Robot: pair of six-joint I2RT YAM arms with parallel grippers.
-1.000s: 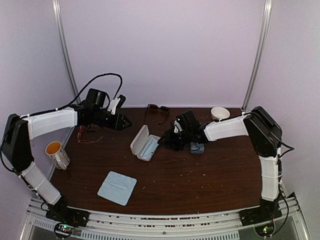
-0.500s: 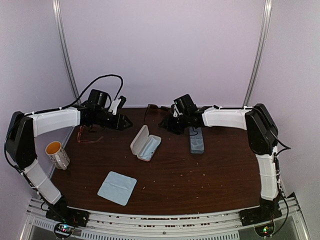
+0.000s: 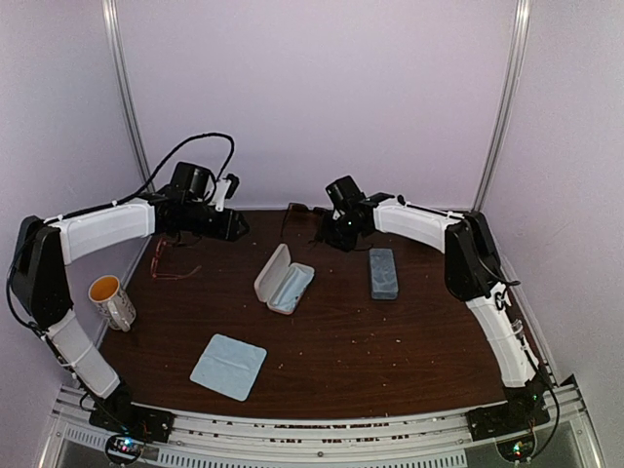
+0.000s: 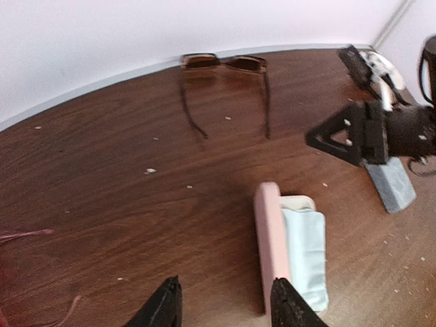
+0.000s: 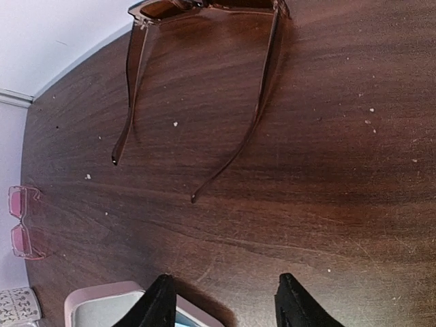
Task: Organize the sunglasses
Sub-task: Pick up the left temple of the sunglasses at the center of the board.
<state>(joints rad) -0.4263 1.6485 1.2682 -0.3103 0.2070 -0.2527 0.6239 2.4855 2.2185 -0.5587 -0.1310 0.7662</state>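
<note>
dark sunglasses (image 5: 163,8) lie unfolded ahead of the right gripper (image 5: 221,300), jaws parted and empty like the left gripper (image 4: 221,303), nothing cased yet.

Left arm (image 3: 102,229) and right arm (image 3: 414,222) outstretched forward; left claw (image 4: 225,305) and right claw (image 5: 225,300) half-parted, empty.

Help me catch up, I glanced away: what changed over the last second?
The right gripper swung from mid-table, beside the grey-blue case, back toward the dark sunglasses at the far edge, empty and open. The left gripper drew back slightly. The wire-frame glasses, pink case, cloth and mug stayed put.
</note>
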